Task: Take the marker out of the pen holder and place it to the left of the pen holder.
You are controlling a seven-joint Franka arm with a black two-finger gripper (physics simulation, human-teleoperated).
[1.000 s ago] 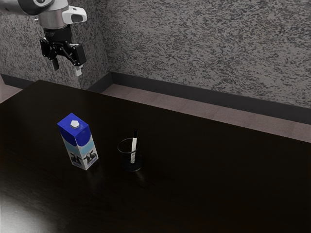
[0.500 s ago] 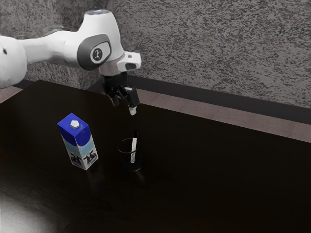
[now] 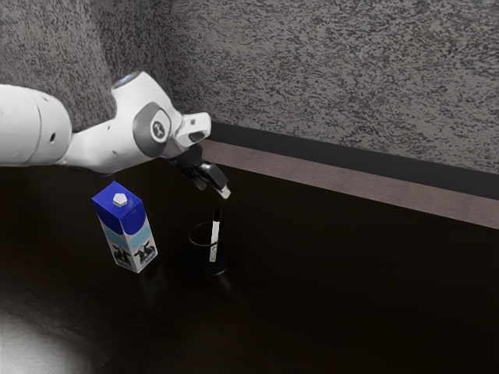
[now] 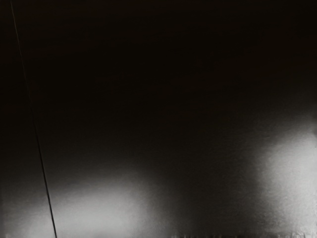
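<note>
Inside the pen holder (image 3: 200,255), the marker (image 3: 214,240) leans black end up.

marker (image 3: 214,240) is black and white — carton (image 3: 131,232) blue-topped, cow-printed.

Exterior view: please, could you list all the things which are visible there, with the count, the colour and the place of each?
marker: one, white with black top, upright in the pen holder
pen holder: one, clear with dark base, on the table
carton: one, blue and white, toward the exterior view's left from the holder
table: one, near-black, under these things
walls: two, mottled grey, behind
skirting: dark, along the walls' foot
floor: brownish, beyond the table
arm: one, white and grey, from the exterior view's left
hand: one, black, open, above the marker
</note>
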